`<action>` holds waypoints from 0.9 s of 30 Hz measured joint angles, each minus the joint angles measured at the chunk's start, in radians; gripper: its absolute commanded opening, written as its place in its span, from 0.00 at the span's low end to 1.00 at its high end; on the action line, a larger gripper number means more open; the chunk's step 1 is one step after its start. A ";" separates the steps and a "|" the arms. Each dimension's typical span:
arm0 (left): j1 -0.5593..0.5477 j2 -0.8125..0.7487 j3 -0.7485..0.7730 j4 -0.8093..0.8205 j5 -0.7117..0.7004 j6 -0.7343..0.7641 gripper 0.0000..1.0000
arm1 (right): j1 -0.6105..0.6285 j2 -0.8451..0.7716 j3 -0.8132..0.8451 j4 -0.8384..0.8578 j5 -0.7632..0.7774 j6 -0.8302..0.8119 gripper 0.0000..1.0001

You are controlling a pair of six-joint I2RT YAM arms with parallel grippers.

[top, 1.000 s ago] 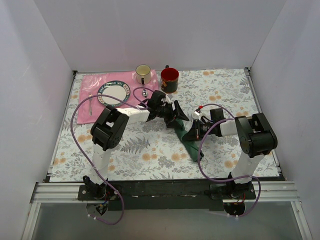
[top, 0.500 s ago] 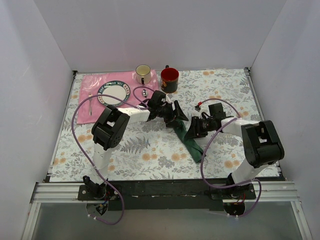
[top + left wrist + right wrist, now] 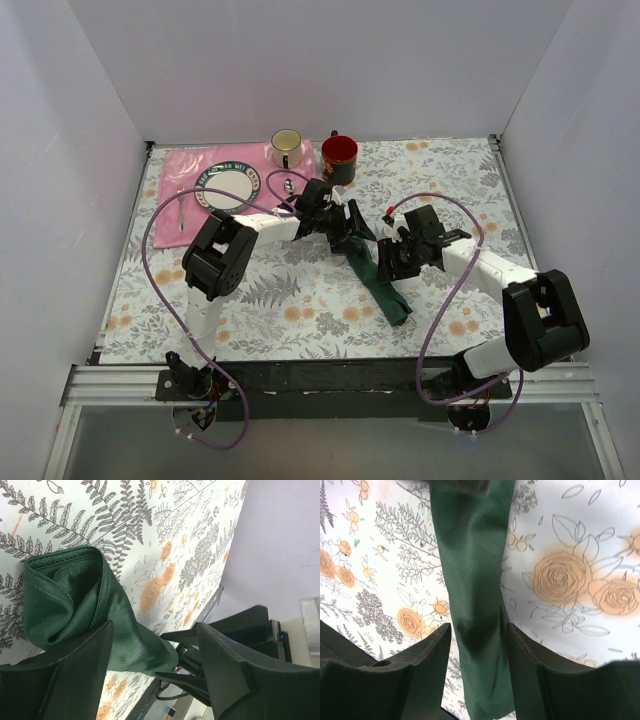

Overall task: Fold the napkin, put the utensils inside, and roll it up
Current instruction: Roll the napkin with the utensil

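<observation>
The dark green napkin [image 3: 380, 285] lies rolled into a long narrow bundle, running diagonally on the floral tablecloth. My left gripper [image 3: 352, 230] is open and straddles the roll's far end; in the left wrist view [image 3: 152, 630] the folded end of the napkin [image 3: 70, 595] sits between the spread fingers. My right gripper [image 3: 388, 262] is open and hovers over the roll's middle; in the right wrist view [image 3: 479, 630] the napkin [image 3: 472, 555] runs between its fingers without touching them. No black-handled utensils are in view.
A pink placemat [image 3: 190, 165] at the far left holds a plate [image 3: 228, 187] and a small all-silver fork [image 3: 180, 210]. A cream mug [image 3: 286, 148] and a red mug [image 3: 339, 158] stand at the back. White walls enclose the table.
My right arm's elbow has swung out to the right and nearer, while its gripper has stayed over the roll and turned. The left arm has barely moved.
</observation>
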 measured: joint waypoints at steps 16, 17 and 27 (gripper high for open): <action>0.000 -0.051 0.056 -0.082 -0.008 0.035 0.70 | 0.040 -0.130 -0.156 -0.004 0.126 0.124 0.45; 0.000 -0.050 0.059 -0.084 -0.008 0.037 0.70 | 0.045 -0.135 -0.156 -0.007 0.133 0.127 0.45; 0.000 -0.027 0.099 -0.125 -0.027 0.072 0.70 | 0.059 -0.260 -0.156 -0.034 0.150 0.164 0.49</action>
